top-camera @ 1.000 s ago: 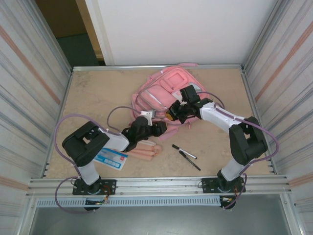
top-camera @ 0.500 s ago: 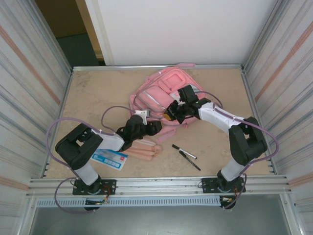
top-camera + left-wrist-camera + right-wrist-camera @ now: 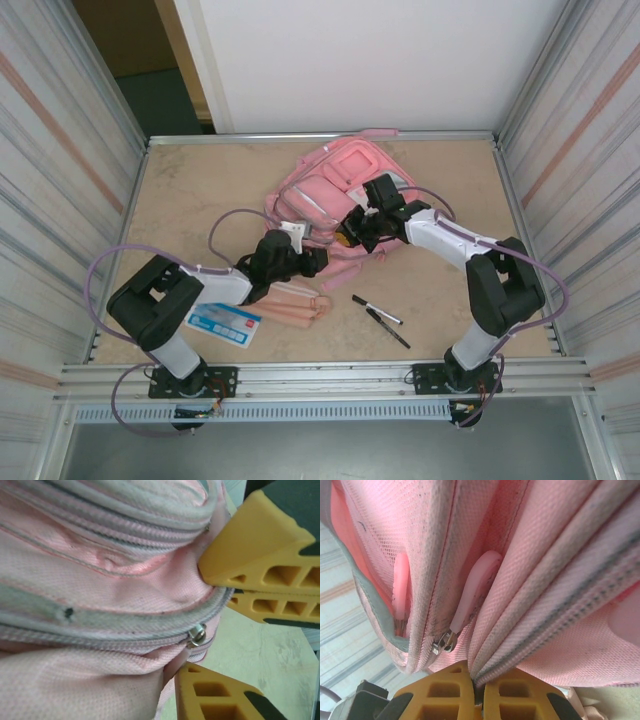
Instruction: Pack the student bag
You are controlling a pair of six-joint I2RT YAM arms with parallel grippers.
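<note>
Movement over the last second belongs to the left arm: its elbow has swung out toward the near left corner, and the left end effector (image 3: 312, 262) has slid a little leftward along the near edge of the large pink fabric student bag (image 3: 330, 185). The right arm has barely shifted. I read this as the left side working a zip open while the right side anchors the cloth, so packing proper has not begun. Two black pens (image 3: 380, 318) and a blue and white card (image 3: 225, 325) lie loose on the beige counter (image 3: 200, 200).

The student bag lies flat at the middle of the counter, toward the far side. In the left wrist view the yellow fingers of the left end effector (image 3: 207, 635) sit either side of a seam, with a small metal zip slider (image 3: 196, 635) between them; whether they clamp the cloth I cannot tell. The right end effector (image 3: 475, 677) has its fingers pressed together on a fold of the student bag (image 3: 520, 555).

The left arm lies low and folded, forearm reaching right. The right arm arches up from its base and reaches left
</note>
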